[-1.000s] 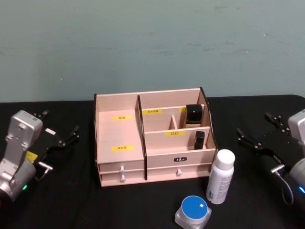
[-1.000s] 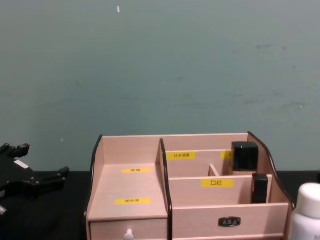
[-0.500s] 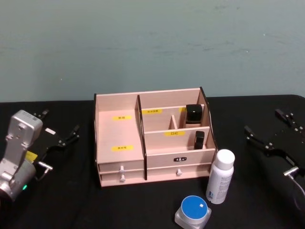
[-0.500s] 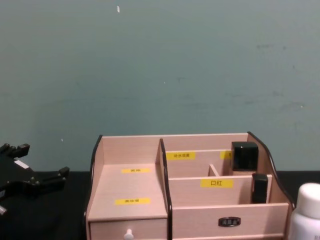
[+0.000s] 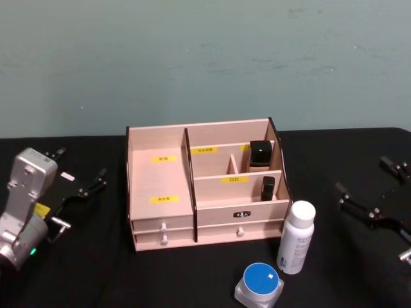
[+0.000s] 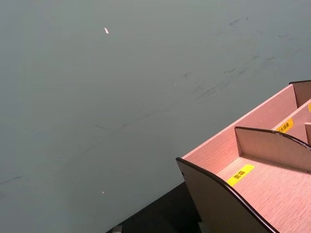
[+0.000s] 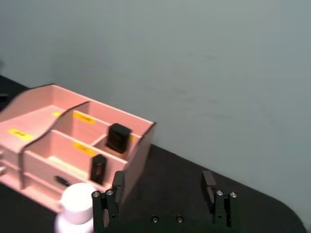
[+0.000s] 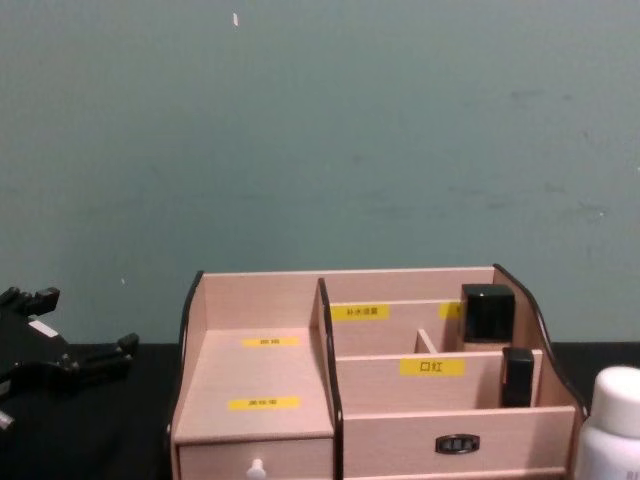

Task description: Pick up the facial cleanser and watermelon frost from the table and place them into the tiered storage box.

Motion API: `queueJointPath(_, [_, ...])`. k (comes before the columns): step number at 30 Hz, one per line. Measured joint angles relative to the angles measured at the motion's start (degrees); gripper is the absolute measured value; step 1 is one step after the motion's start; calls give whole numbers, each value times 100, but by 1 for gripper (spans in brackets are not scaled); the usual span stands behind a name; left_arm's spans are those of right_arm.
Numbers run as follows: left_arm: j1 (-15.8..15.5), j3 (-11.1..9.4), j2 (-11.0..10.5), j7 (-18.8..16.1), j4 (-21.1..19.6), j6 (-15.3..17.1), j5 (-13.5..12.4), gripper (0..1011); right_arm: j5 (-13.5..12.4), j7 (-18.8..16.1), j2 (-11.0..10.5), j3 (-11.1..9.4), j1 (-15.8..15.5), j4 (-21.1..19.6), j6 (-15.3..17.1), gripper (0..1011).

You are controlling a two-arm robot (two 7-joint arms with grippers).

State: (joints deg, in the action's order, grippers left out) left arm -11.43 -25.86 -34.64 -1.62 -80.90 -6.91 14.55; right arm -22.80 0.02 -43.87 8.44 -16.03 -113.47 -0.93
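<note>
The tiered storage box [image 5: 221,210] sits in the middle of the black table [image 5: 96,269], its three little drawers facing the robot. Its wide stepped bay on the left side is bare. On the right side, a black block-shaped item [image 5: 260,153] stands in the rear compartment and a slimmer black piece [image 5: 268,187] stands in the one just in front of it.

A white bottle [image 5: 297,237] stands upright at about four o'clock from the box, just beside its front right corner. I cannot tell whether the two touch. A blue-lidded jar [image 5: 260,284] sits at about five o'clock from the box, close to the bottle and nearer the robot.

The left gripper [image 5: 80,167] hangs out at nine o'clock from the box, well apart from it, fingers spread and holding nothing. The chest view shows it [image 8: 75,325] low at the left edge.

The right gripper [image 5: 369,186] is out at three o'clock, well clear of the bottle. Its fingers are spread wide and empty, and its own wrist camera shows them [image 7: 163,182] with the bottle cap [image 7: 77,198] and the box beyond.
</note>
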Motion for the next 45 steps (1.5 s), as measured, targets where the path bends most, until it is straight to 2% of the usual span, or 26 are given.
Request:
queueJointPath(7, [0,0,0,0,0,0,0,1010,-91,-249,-29,5,-306,-364,87,1002])
queueJointPath(18, [0,0,0,0,0,0,0,1010,-191,-513,127,86,-461,-503,202,1002])
queueJointPath(26, [0,0,0,0,0,0,0,1010,-364,-717,317,85,-491,-246,239,1002])
queueJointPath(34, [0,0,0,0,0,0,0,1010,-416,-982,488,172,-390,54,235,1000])
queueJointPath(45, [0,0,0,0,0,0,0,1010,-308,-1245,672,323,-135,367,347,1002])
